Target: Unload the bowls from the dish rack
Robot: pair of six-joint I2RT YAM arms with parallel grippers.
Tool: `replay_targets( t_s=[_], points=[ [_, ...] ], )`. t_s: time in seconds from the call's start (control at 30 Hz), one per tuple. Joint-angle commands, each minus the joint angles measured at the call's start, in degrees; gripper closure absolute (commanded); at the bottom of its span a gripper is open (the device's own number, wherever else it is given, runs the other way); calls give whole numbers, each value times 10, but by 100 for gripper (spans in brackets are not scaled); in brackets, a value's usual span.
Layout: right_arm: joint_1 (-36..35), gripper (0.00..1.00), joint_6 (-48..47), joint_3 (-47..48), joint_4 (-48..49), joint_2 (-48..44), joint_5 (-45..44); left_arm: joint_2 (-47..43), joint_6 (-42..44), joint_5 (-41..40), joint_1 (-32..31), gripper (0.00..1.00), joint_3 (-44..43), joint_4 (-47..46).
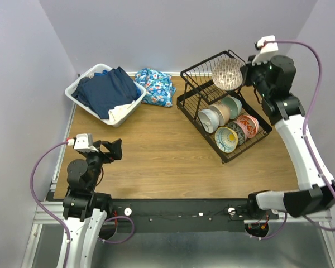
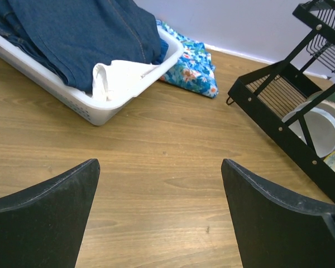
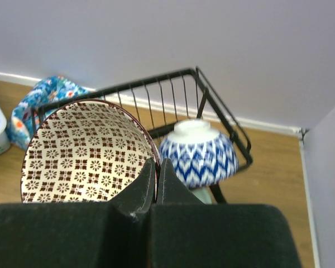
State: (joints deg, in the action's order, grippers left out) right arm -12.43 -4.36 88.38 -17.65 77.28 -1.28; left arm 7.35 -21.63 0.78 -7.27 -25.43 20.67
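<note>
- While pinched by its rim in the right gripper (image 3: 156, 167), hangs on edge at the upper tier of the dish rack (image 1: 202, 68) — beige patterned bowl (image 3: 84, 151), hollow face toward the wrist camera, rim passing straight between the jaws.
- Clenched almost flat on that thin rim; nothing else gripped.
- Cannot tell whether fully clear of the rack's wires.
- Just beside it, deeper in the rack's upper tier: blue-white bowl (image 3: 198, 159), upside down, foot on top.
- Below, in the rack's lower tier: row of other bowls (image 1: 229, 120) standing on edge.
- Well apart from the rack: left gripper (image 2: 159, 162), jaws spread wide, holding nothing.
- Probably next: swing out from the rack, down onto the bare wooden table (image 1: 156, 162) — right arm far nearer.
</note>
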Motion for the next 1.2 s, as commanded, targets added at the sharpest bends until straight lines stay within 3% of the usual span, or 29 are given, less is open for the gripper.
replay_targets(
  t_s=[0.0,0.27,0.5,0.6,0.77,1.17],
  points=[
    [-1,99,42,-69,-12,-104,9,42,-6,34,0,1,-4,-25],
    [-1,99,104,-241,-63,-252,108,155,-39,51,-1,1,-44,-3],
    [-1,99,138,-396,-66,-331,162,323,-83,90,-15,1,-93,16],
    [-2,99,151,-448,-42,-342,174,384,-98,66,-70,1,-114,20],
    [-4,99,183,-545,25,-349,210,482,-130,-22,-239,1,-168,21],
    [-16,99,175,-599,82,-347,228,690,-223,-82,-419,3,-387,106]
  ],
)
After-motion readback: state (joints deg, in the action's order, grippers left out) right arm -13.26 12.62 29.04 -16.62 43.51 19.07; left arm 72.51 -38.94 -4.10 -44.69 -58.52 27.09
